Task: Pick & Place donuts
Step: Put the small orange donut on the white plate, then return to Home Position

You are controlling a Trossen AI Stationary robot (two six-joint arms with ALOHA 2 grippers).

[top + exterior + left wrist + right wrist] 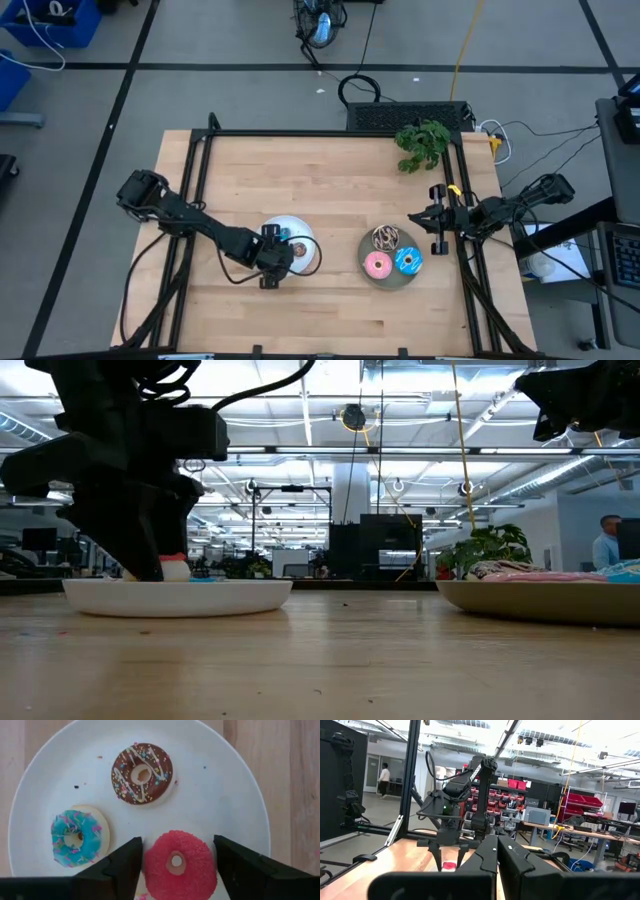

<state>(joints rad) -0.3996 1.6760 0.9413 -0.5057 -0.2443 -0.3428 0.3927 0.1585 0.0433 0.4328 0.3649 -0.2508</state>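
Red-orange donut (176, 864): brown (142, 773), blue (76, 838) donuts nearby.

We are seeing left gripper (277, 258) covering part of white plate (305, 240); red-orange donut (180, 865) between its fingers is running off frame edge.

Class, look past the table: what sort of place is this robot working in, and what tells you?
Probably an open-plan robotics lab or workshop: exposed ceiling pipes and strip lights, shelves of red parts bins, and desks with monitors.
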